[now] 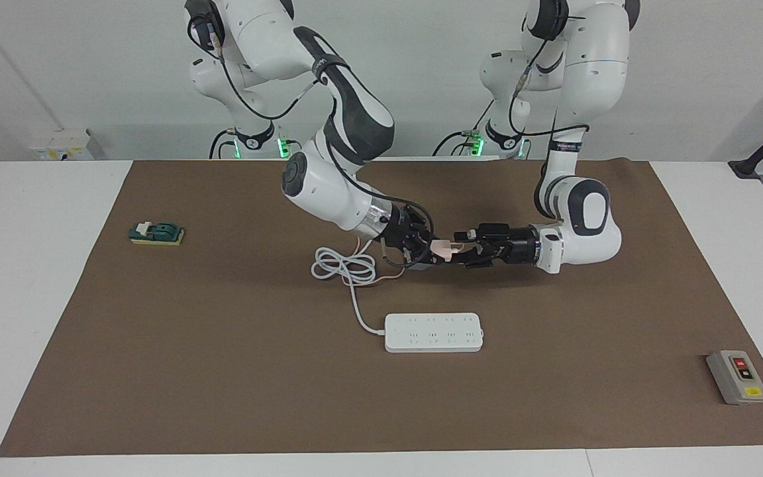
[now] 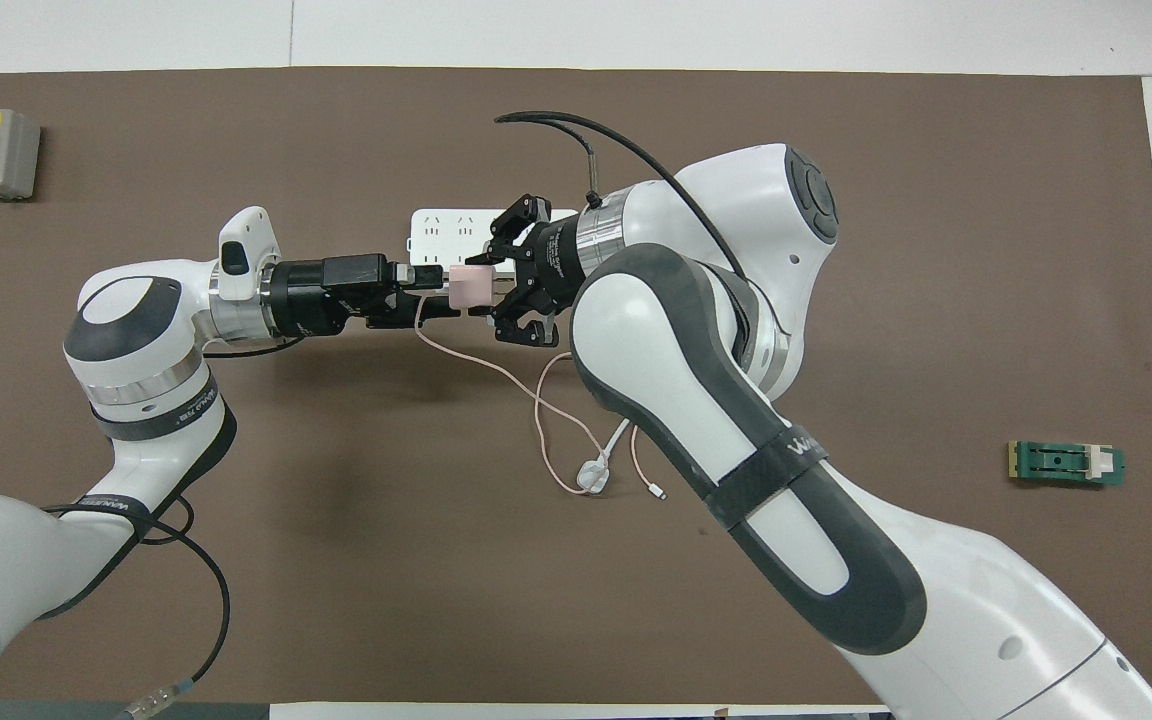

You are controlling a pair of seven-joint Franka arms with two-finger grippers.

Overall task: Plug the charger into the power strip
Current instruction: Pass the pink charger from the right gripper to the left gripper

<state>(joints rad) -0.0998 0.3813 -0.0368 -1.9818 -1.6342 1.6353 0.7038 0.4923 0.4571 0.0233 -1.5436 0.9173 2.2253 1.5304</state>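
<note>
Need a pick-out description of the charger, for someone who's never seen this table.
Start at the brown mat and find mid-table, where the two arms meet above it. The right pincer holds the charger there, over the mat, with the open left pincer at it. It's a small pale pink cube trailing a thin pink cable, unlike the white power strip.

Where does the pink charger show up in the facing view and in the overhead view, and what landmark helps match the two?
Facing view: the charger is near the middle, held in the air in the right gripper, nearer the robots than the power strip.
Overhead view: the charger is above the middle, overlapping the power strip.
Shared landmark: the power strip, lying flat in mid-table.
</note>
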